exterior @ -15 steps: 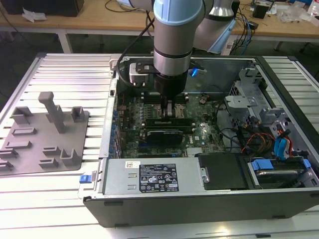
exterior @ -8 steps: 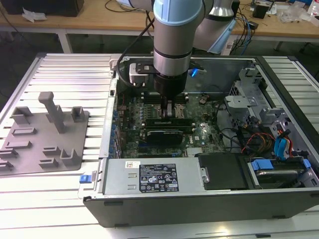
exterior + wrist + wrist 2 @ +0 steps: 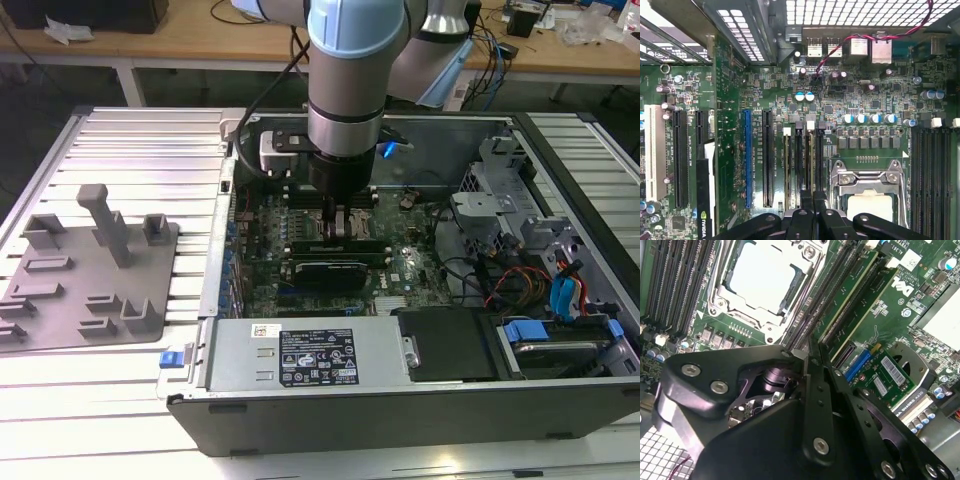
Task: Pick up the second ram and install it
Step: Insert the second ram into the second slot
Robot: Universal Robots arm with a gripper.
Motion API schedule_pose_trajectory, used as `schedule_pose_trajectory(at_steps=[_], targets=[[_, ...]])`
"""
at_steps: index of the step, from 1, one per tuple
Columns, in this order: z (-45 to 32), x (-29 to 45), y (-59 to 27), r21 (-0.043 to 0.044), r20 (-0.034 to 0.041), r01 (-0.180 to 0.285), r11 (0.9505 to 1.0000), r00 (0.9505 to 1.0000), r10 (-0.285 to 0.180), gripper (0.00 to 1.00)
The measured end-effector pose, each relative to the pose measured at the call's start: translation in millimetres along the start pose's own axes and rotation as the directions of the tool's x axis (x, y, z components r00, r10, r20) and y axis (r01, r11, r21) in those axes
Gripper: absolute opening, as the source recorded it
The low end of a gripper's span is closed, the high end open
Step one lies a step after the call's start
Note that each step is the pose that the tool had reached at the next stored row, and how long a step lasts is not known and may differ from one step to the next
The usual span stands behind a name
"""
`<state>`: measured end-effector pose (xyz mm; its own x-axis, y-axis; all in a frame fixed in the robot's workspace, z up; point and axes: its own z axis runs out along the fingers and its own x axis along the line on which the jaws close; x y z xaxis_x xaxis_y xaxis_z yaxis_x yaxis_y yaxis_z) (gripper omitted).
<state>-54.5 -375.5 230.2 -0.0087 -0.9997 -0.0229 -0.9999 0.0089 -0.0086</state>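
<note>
Open computer case [image 3: 420, 400] on a ribbed table [image 3: 120, 150]; grey holder plate [image 3: 85, 275] with upright pegs sits close beside the case toward the exterior view's left. Inside — motherboard [image 3: 860, 90], processor socket [image 3: 867, 182], blue expansion slot [image 3: 747, 157], cable bundles toward the exterior view's right. Arm points straight down into the case, gripper [image 3: 343, 222] at the memory slots [image 3: 802, 155] beside the socket. Fingers [image 3: 812, 207] drawn together on a thin upright edge, apparently the second ram [image 3: 811, 165], standing in a slot.
</note>
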Motion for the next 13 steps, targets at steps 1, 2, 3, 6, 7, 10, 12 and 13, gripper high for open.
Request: schedule_pose_trajectory(at_steps=[1, 2, 3, 6, 7, 10, 12, 13], targets=[[1.3, -0.1, 0.0, 0.0002, 0.0004, 0.0, 1.0, 1.0, 0.0, 0.09], [2.3, 0.0, 0.0, 0.0002, 0.0003, 0.0, 1.0, 1.0, 0.0, 0.09], [2.3, 0.0, 0.0, 0.0001, 0.0002, 0.0, 1.0, 1.0, 0.0, 0.09], [2.5, 0.0, 0.0, 0.0001, 0.0003, 0.0, 1.0, 1.0, 0.0, 0.1], [2.5, 0.0, 0.0, 0.0001, 0.0002, 0.0, 1.0, 1.0, 0.0, 0.16], [-2.4, -0.1, 0.0, 0.0002, 0.001, 0.0, 1.0, 1.0, 0.0, 0.16], [-15.3, -0.4, -0.2, 0.0005, 0.0015, 0.0, 1.0, 1.0, 0.0, 0.16], [-20.7, -0.5, -0.2, 0.0005, 0.0015, 0.0, 1.0, 1.0, 0.0, 0.16]])
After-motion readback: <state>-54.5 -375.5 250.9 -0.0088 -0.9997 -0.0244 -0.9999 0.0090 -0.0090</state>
